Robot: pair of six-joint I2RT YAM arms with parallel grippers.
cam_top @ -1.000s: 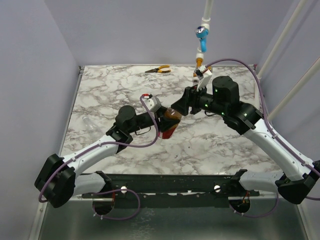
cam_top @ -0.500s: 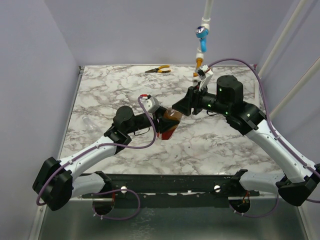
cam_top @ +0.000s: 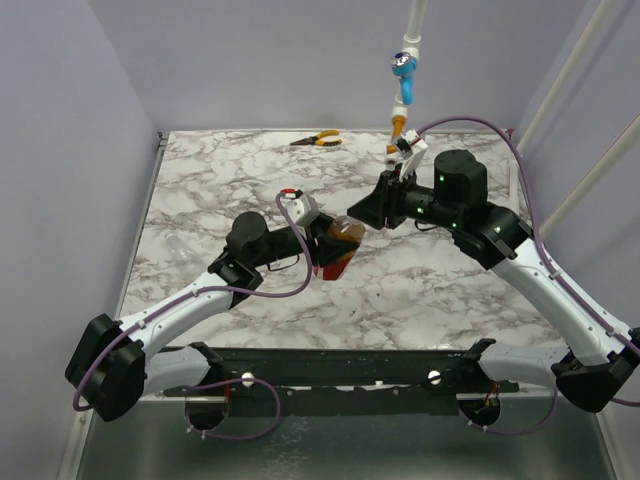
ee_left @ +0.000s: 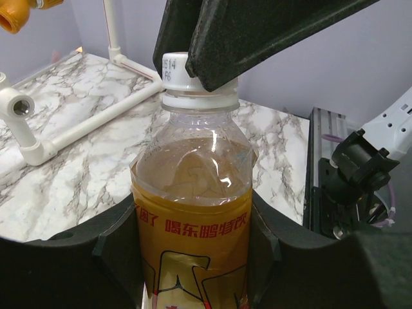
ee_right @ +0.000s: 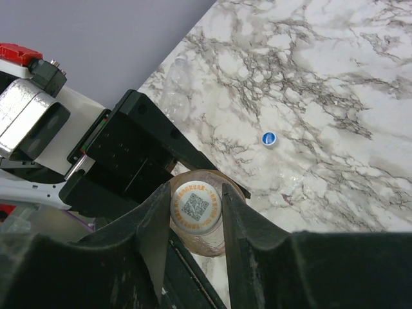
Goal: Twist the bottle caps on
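above the bench (cam_top: 450, 290) the bottle (ee_left: 193, 193) is clamped by the left gripper (ee_left: 193, 254), its cap (ee_left: 183, 74) pinched by the right gripper (ee_right: 196, 215); twisting seems due

Red Chinese characters "困了 喝东鹏特饮" cross the yellow label (ee_left: 192, 248) of the clear plastic bottle (ee_left: 191, 164), whose white screw cap (ee_left: 175, 72) carries a partly hidden printed code including "14" and a QR code (ee_right: 195, 206) on top.
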